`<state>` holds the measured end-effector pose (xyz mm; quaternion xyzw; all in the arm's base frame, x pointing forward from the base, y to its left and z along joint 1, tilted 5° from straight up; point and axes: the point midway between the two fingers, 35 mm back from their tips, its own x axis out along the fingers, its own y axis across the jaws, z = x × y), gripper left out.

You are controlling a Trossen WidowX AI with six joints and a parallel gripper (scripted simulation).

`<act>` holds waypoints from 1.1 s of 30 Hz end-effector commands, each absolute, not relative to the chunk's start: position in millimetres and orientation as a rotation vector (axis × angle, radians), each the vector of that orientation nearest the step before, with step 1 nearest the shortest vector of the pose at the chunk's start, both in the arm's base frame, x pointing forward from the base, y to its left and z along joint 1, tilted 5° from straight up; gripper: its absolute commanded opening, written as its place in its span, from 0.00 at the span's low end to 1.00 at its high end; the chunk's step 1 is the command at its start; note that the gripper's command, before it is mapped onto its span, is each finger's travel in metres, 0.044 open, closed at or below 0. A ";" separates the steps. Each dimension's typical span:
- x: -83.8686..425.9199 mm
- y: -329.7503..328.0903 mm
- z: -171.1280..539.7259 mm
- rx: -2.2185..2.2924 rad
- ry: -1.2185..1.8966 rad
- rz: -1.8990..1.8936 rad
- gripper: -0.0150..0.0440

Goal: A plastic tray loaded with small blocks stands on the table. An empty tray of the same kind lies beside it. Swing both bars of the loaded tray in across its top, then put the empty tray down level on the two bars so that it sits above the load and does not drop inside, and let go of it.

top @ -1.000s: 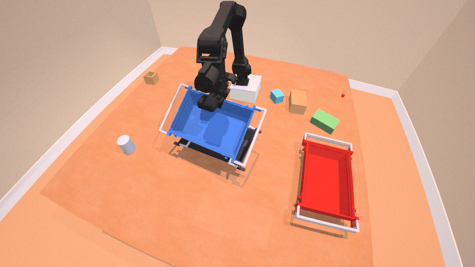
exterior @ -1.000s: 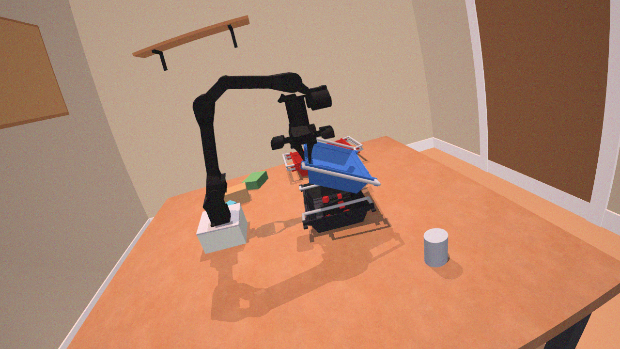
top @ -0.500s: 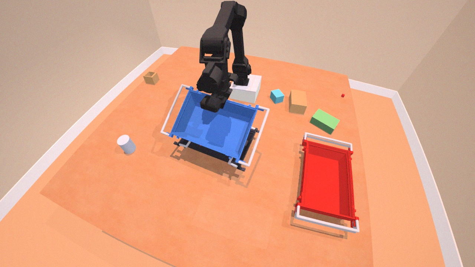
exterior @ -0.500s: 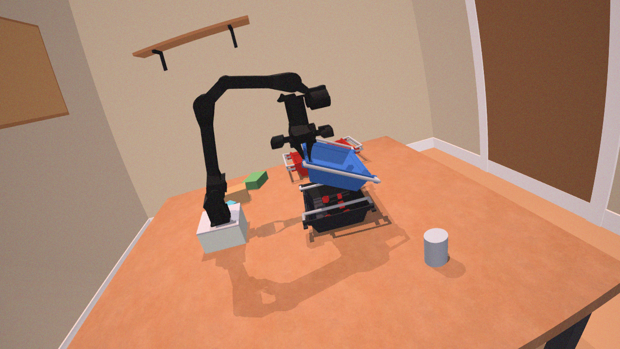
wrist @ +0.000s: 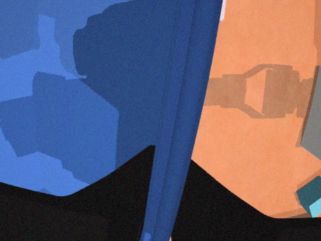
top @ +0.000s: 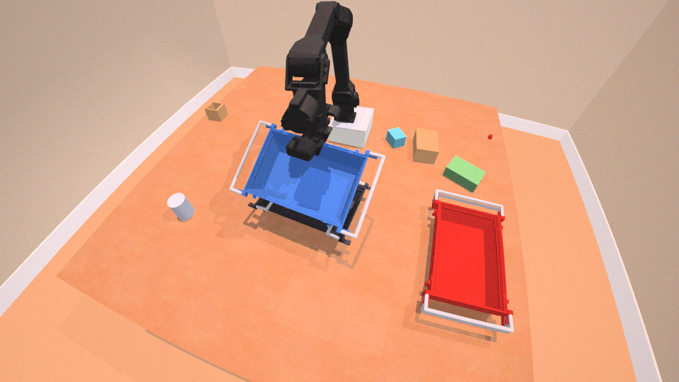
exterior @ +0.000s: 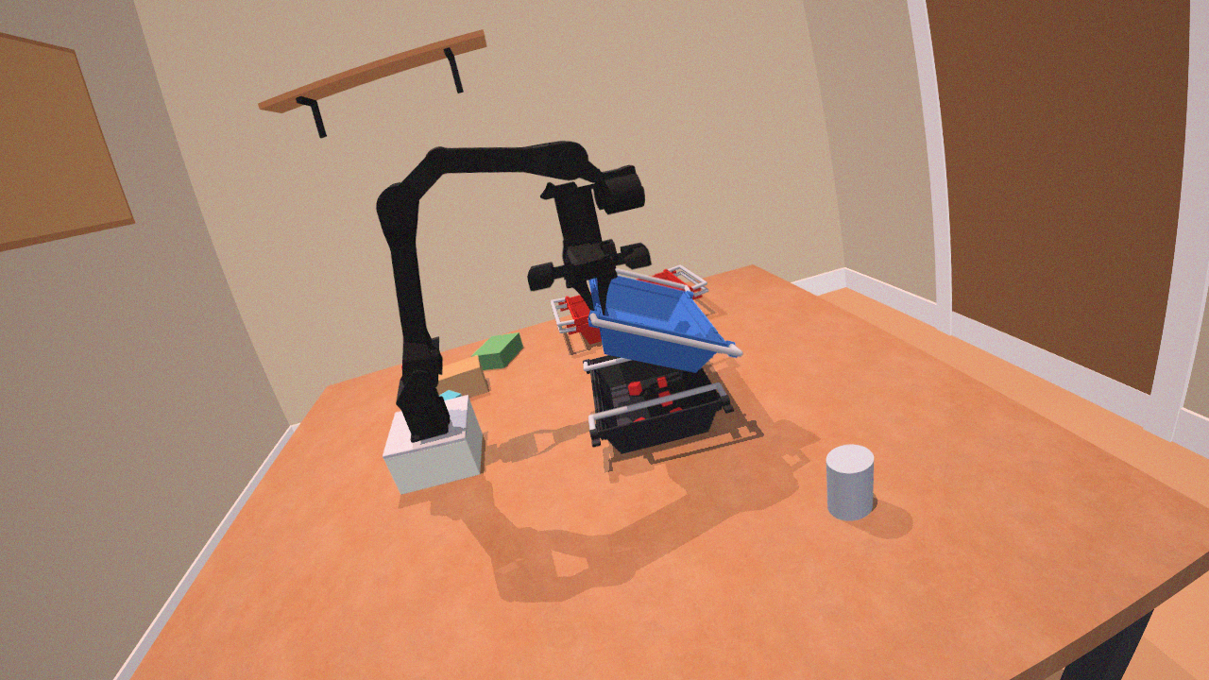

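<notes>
Holding blue tray (top: 308, 182) (exterior: 655, 338) (wrist: 178, 100) by its rim, gripper (top: 311, 152) (exterior: 598, 306) (wrist: 162, 155) fingers pinched on it; tray tilted above black tray (exterior: 663, 431) with red blocks (exterior: 636, 388).

The top view is looking steeply down over the whole tabletop (top: 303, 304) (exterior: 676, 617); exterior is facing across it, lower; wrist is peering closely into the blue tray (top: 313, 185) (exterior: 651, 347) (wrist: 134, 100), which all 3 are sharing.

Orange table (top: 303, 304) (exterior: 676, 608), black tray (top: 294, 219) (exterior: 663, 429) at centre, red tray (top: 465, 256) (exterior: 583, 319) lower right from above, white cylinder (top: 181, 206) (exterior: 849, 484) at left.
</notes>
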<state>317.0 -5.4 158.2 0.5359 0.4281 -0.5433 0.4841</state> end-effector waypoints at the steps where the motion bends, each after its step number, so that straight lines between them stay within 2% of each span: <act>1: 318.6 -6.2 162.9 1.311 1.027 -1.304 0.25; 33: 319.4 -7.6 141.0 1.311 1.027 -1.304 0.25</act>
